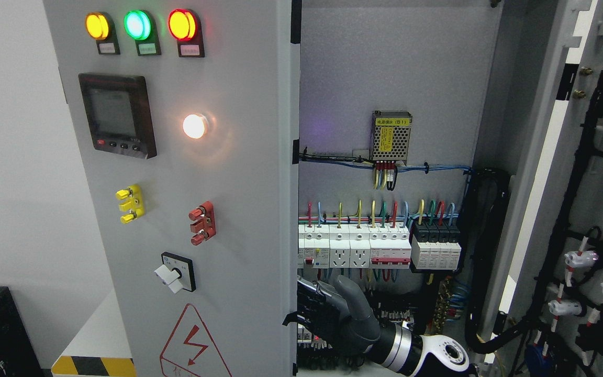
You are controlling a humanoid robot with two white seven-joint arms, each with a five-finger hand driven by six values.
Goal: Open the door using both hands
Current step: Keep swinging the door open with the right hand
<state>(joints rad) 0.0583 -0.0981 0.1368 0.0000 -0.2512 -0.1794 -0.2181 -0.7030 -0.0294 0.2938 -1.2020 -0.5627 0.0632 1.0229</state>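
- Here's the cabinet, two doors: the left door [176,209] stands closed or close to it, face toward the camera, carrying the three indicator lamps [139,26], the meter panel [117,115], the rotary switch [176,272] and the shock warning sticker [194,343].
- The right door [584,209] is already swung wide, its wired inner side showing at the picture's right.
- Between them the interior lies exposed: the breaker row [375,246] and the small power supply [391,137] on the back plate.
- One arm is in play, entering from the lower right, so this is the right hand [333,314]. It sits low, right at the free edge [293,209] of the left door.
- The fingers [306,309] curl toward that edge and look hooked around it, though how firmly they grip, I can't tell from this angle.
- No left hand anywhere in the shot.
- My read: the step now is swinging the left door outward.
- To do it well, seat the fingertips fully behind the door's lip before pulling.
- Pull along the door's arc about its left hinges, not straight back.
- Keep knuckles and wrist away from the breakers and loose wiring just behind the hand.
- Go slowly; a low grip can twist a tall panel.
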